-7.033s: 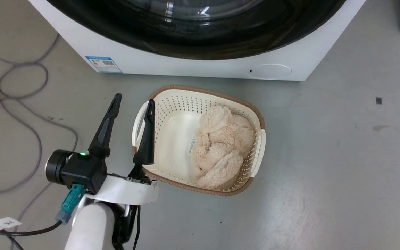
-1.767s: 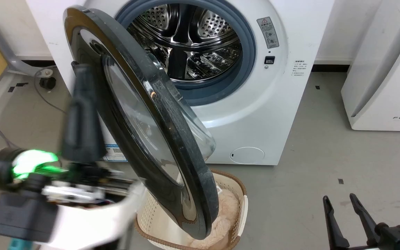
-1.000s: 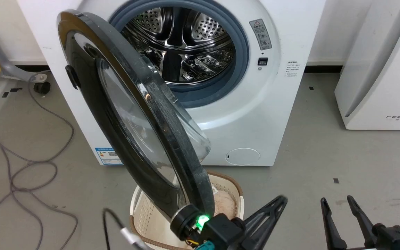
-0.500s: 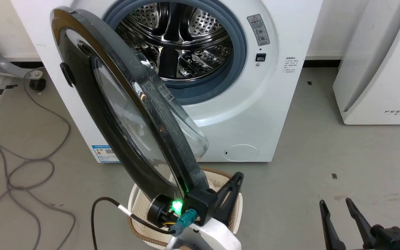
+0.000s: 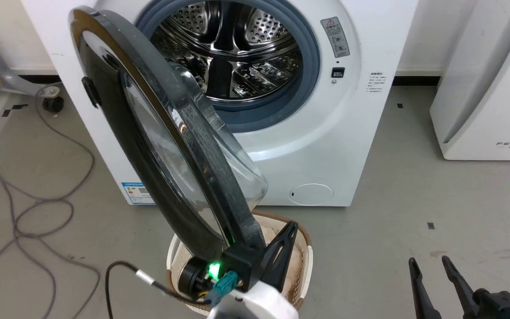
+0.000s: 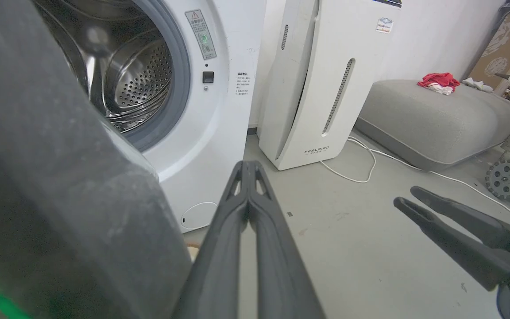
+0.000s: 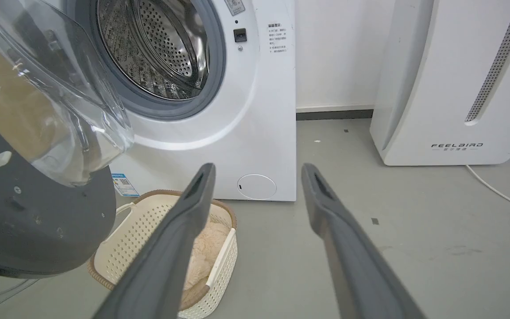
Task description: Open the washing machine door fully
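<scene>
Head view: left gripper (image 5: 289, 231) beside washing machine door (image 5: 166, 146) lower edge.

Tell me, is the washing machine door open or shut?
Open, partway: the washing machine door stands angled out from the washing machine, baring the drum.

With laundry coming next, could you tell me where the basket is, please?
Head view, bottom centre: the basket sits on the floor before the washing machine, partly under the lower edge of the open door.
</scene>
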Robot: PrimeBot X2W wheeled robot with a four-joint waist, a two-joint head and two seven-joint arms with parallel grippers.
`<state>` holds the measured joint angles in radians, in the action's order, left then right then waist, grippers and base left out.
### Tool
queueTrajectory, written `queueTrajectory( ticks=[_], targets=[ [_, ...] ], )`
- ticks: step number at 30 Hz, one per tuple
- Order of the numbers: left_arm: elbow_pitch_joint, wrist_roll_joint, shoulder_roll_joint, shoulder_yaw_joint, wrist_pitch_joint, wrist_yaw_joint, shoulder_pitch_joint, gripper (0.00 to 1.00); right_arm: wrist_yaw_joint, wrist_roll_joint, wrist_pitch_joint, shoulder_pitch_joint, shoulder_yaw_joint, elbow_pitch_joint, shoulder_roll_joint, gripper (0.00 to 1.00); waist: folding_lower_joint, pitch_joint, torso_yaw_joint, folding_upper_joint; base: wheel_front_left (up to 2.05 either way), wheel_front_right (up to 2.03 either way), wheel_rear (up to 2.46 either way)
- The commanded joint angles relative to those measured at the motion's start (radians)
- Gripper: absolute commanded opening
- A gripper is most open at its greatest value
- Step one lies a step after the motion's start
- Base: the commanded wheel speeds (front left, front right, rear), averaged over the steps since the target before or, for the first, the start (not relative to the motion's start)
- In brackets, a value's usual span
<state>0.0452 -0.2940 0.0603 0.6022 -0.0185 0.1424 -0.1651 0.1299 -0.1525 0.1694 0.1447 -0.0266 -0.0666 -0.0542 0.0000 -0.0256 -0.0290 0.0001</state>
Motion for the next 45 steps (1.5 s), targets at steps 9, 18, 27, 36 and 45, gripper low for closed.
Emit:
queueTrajectory(
  ticks=[9,18,27,36,45],
  targets=[
    [-0.092,-0.012,0.057,-0.010,0.030,0.049,0.117,0.00,0.001,-0.002,0.003,0.007,-0.011,-0.012,0.004,1.00,0.0000,0.015,-0.057,-0.0001,0.00,0.00,0.00],
    [-0.189,-0.010,0.110,0.002,0.053,0.065,0.203,0.00,0.001,0.005,0.000,0.007,-0.020,-0.003,0.004,1.00,0.0000,0.017,-0.163,-0.0001,0.00,0.00,0.00],
    [-0.257,-0.007,0.138,-0.047,-0.003,0.115,0.257,0.00,0.001,0.009,-0.009,0.013,-0.030,0.008,0.004,1.00,0.0000,0.016,-0.274,-0.0001,0.00,0.00,0.00],
    [-0.276,-0.028,0.193,-0.166,-0.065,0.172,0.307,0.00,0.001,0.018,-0.018,0.013,-0.037,0.030,0.004,1.00,0.0000,0.008,-0.344,-0.0001,0.00,0.00,0.00],
    [-0.202,-0.093,0.272,-0.350,-0.132,0.184,0.270,0.00,0.001,0.022,-0.026,0.007,-0.023,0.042,0.004,1.00,0.0000,0.003,-0.331,-0.0001,0.00,0.00,0.00]
  ],
)
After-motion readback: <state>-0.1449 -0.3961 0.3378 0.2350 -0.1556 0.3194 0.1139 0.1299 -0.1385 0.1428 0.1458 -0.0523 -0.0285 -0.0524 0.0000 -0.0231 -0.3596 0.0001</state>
